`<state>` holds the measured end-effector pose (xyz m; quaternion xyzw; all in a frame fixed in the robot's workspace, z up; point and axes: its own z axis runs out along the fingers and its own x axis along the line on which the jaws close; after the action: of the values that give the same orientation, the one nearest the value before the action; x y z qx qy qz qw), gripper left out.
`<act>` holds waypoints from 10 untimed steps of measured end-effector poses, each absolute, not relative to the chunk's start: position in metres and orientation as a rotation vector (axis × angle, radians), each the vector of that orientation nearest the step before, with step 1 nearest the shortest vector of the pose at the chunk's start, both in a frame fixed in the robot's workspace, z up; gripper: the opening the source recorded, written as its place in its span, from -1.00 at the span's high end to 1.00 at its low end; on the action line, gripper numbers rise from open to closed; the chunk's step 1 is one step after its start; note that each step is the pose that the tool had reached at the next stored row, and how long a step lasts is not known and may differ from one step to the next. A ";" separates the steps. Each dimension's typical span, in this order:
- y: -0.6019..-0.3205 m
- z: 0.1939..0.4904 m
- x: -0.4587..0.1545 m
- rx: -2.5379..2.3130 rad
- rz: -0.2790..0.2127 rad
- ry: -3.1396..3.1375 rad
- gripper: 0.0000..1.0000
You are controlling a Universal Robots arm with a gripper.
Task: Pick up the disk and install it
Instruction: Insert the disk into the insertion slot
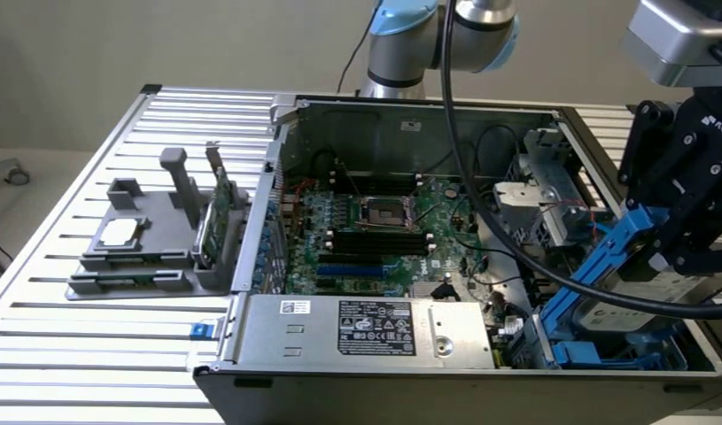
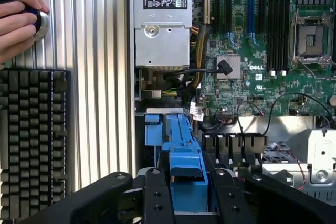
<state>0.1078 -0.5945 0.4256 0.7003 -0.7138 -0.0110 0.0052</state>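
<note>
One step of two looks done: the disk (image 1: 626, 297) is up off the bench (image 1: 89, 354), clamped by its blue carrier in the hand (image 1: 665, 258), whose fingers are closed on it. It hangs tilted, one end low, over the near corner of the case (image 1: 431, 108) at the exterior view's right.

Installing is what remains. The disk is not yet seated. Its lower end is near the blue bay (image 1: 615, 359) beneath it, but I cannot tell whether they touch.

The open case lies on its side. It holds a motherboard (image 1: 378, 230), a power supply (image 1: 373, 328) along the near wall, and loose black cables.

Well apart on the bench, a grey holder (image 1: 159, 282) keeps a square chip (image 1: 119, 232) lying flat and a green card (image 1: 222, 208) standing on edge.
</note>
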 end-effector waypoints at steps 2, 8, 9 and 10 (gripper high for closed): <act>-0.594 0.425 0.108 2.193 -0.034 -2.235 0.35; -0.594 0.421 0.107 2.193 -0.034 -2.235 0.35; -0.594 0.420 0.107 2.193 -0.034 -2.235 0.35; -0.594 0.420 0.107 2.193 -0.034 -2.235 0.35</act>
<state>0.1074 -0.5945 0.4198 0.7003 -0.7138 -0.0110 0.0052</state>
